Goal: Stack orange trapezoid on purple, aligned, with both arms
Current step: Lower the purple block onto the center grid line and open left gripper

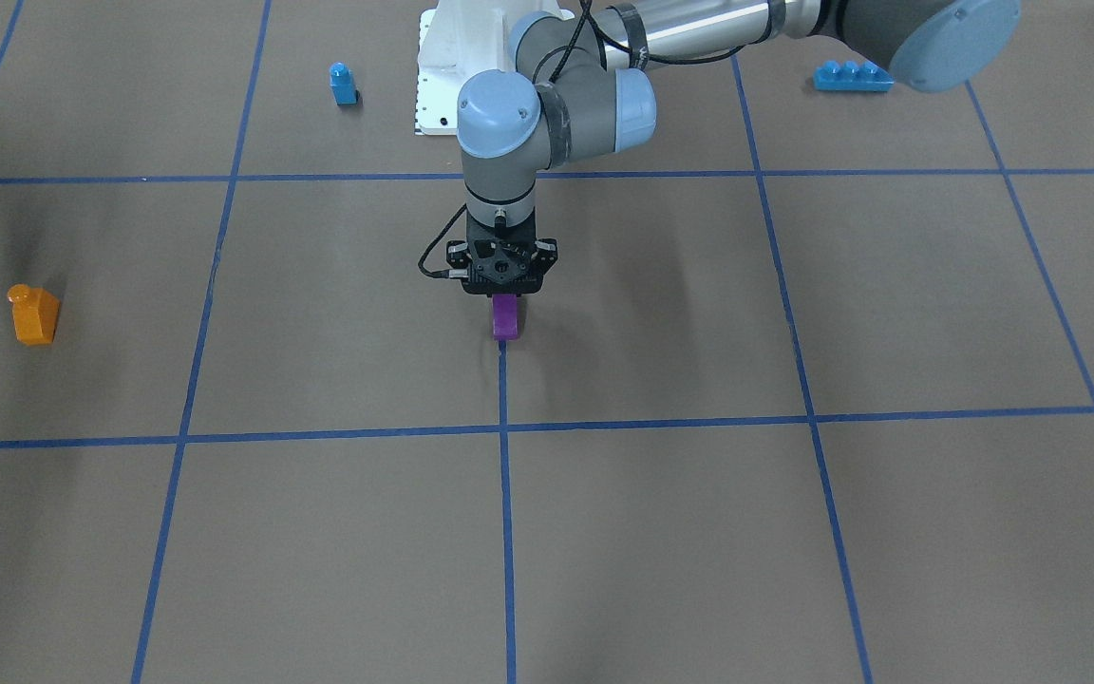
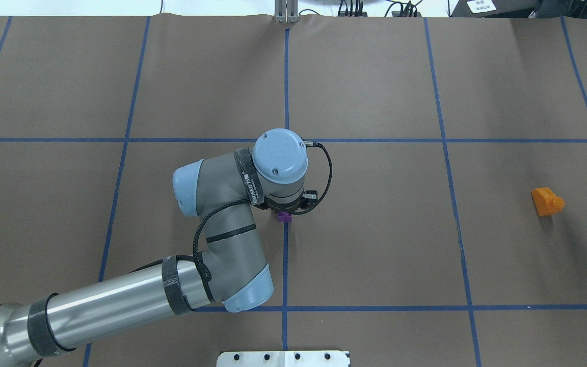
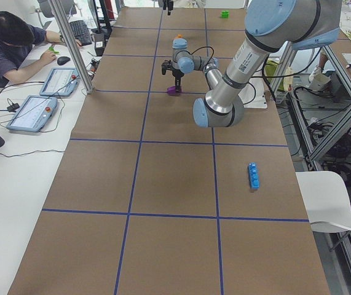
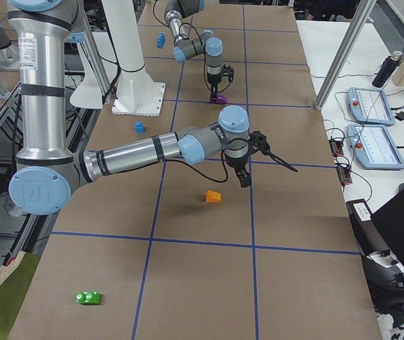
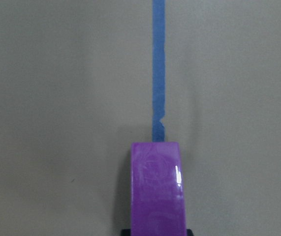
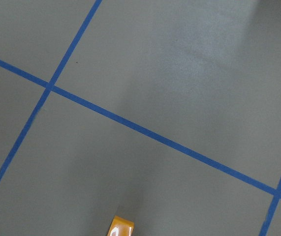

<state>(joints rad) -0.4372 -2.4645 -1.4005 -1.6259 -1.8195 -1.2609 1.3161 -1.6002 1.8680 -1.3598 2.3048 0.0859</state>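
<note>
Gripping the purple block (image 1: 506, 318), your left claw (image 1: 505, 296) holds it lengthwise along the blue tape (image 1: 503, 380). You cannot tell whether your right claw (image 4: 244, 180) is open or closed.

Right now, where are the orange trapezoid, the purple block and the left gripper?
orange trapezoid (image 2: 543, 202): overhead view, its body.
purple block (image 1: 507, 321): front-facing view, its near side.
left gripper (image 1: 506, 297): front-facing view, between its fingertips.

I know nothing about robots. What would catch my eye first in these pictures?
A big grey left arm bends over the middle of the brown table, its left gripper closed on a small purple block. Far to the robot's right, a lone orange block sits untouched.
</note>
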